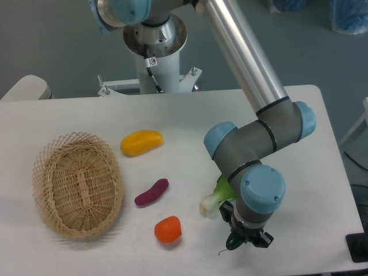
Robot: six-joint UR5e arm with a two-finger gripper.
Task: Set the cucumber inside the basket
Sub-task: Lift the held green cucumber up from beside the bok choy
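The oval tan wicker basket sits at the left of the table with nothing in it. My gripper points straight down near the table's front edge, far to the right of the basket. Only a small dark green end of the cucumber pokes out at the gripper's left side, with a thin stem trailing toward the table. The rest of it lies hidden under the wrist. The fingers show below the gripper body, partly closed around the cucumber.
A light-green bok choy lies just left of the wrist, partly under the arm. A purple eggplant, an orange vegetable and a yellow one lie between gripper and basket.
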